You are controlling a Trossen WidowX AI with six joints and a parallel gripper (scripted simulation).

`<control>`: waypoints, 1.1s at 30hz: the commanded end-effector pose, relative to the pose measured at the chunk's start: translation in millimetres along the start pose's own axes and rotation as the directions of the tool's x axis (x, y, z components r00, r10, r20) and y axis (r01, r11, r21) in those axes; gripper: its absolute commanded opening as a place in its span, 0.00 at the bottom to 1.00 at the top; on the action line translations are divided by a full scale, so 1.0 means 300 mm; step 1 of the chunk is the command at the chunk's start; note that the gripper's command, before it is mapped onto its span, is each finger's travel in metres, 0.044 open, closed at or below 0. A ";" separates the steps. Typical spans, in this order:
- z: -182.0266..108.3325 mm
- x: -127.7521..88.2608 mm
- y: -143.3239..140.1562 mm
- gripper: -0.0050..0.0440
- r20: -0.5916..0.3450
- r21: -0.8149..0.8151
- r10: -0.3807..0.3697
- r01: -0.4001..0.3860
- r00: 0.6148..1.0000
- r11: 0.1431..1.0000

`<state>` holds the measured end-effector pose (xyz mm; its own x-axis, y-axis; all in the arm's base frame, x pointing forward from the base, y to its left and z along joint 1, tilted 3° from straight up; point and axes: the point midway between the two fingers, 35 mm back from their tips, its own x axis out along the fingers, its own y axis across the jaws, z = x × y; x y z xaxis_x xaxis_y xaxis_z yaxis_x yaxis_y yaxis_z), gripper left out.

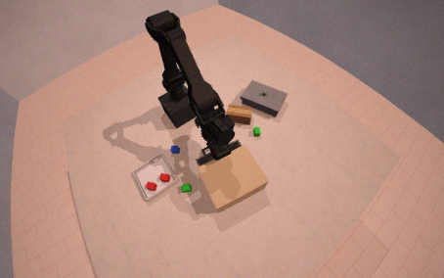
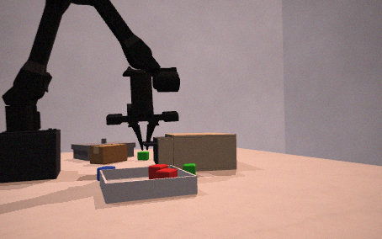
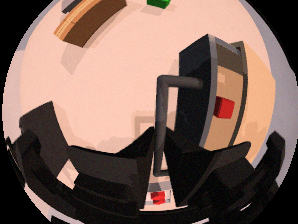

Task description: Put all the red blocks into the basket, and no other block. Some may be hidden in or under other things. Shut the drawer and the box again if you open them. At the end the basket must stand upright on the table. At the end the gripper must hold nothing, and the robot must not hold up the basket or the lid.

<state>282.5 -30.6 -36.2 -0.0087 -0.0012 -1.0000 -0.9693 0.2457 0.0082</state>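
Nearest the front edge we find the grey basket [image 2: 147, 191] upright, two red blocks [image 2: 161, 171] inside. Just behind it, toward the bench's middle, the gripper [image 2: 145, 142] is pinching the dark drawer handle [image 3: 174, 83] of the tan drawer unit [image 2: 202, 149], evidently to draw it open. A third red block [image 3: 226, 107] shows inside the drawer, just beyond the fingers.

The pale table [image 1: 318, 162] carries a grey basket [image 1: 140, 184], tan box [image 1: 235, 178], lidded grey box [image 1: 264, 95] — and scattered blocks.
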 end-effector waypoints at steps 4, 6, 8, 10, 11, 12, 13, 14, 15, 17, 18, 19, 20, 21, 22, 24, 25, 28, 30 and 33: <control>0.001 0.003 0.024 0.10 0.003 0.000 0.042 -0.042 0.999 0.999; 0.000 0.003 0.042 0.10 0.003 0.000 0.042 -0.042 0.999 0.999; 0.000 0.002 0.060 0.10 0.003 0.000 0.042 -0.042 0.999 0.999; 0.000 0.001 0.078 0.10 0.003 0.000 0.042 -0.042 0.999 0.999; 0.000 0.001 0.087 0.10 0.003 0.000 0.042 -0.042 0.999 0.999; 0.000 0.000 0.095 0.10 0.003 0.000 0.042 -0.042 0.999 0.999; 0.000 0.000 0.104 0.10 0.003 0.000 0.042 -0.042 0.999 0.999; 0.000 0.000 0.113 0.10 0.003 0.000 0.042 -0.042 0.999 0.999; 0.000 0.000 0.113 0.10 0.003 0.000 0.042 -0.042 0.999 0.999; 0.000 -0.001 0.122 0.10 0.003 0.000 0.042 -0.042 0.999 0.999; 0.000 -0.001 0.131 0.10 0.003 0.000 0.042 -0.042 0.999 0.999; 0.000 -0.002 0.140 0.10 0.003 0.000 0.042 -0.042 0.999 0.999; 0.000 -0.002 0.149 0.10 0.003 0.000 0.042 -0.042 0.999 0.999; 0.000 -0.002 0.158 0.10 0.003 0.000 0.042 -0.042 0.999 0.999; 0.000 -0.003 0.167 0.10 0.003 0.000 0.042 -0.042 0.999 0.999; 0.000 -0.003 0.184 0.10 0.003 0.000 0.042 -0.042 0.999 0.999; 0.000 -0.004 0.193 0.10 0.003 0.000 0.042 -0.042 0.999 0.999; 0.000 -0.005 0.212 0.10 0.003 0.000 0.042 -0.042 0.999 0.999; 0.000 -0.005 0.212 0.10 0.003 0.000 0.042 -0.042 0.999 0.999; 0.000 -0.005 0.212 0.10 0.003 0.000 0.042 -0.042 0.999 0.999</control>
<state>229.4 -17.2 -33.4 -0.0345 0.0069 -0.9994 -0.9688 0.2453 0.0351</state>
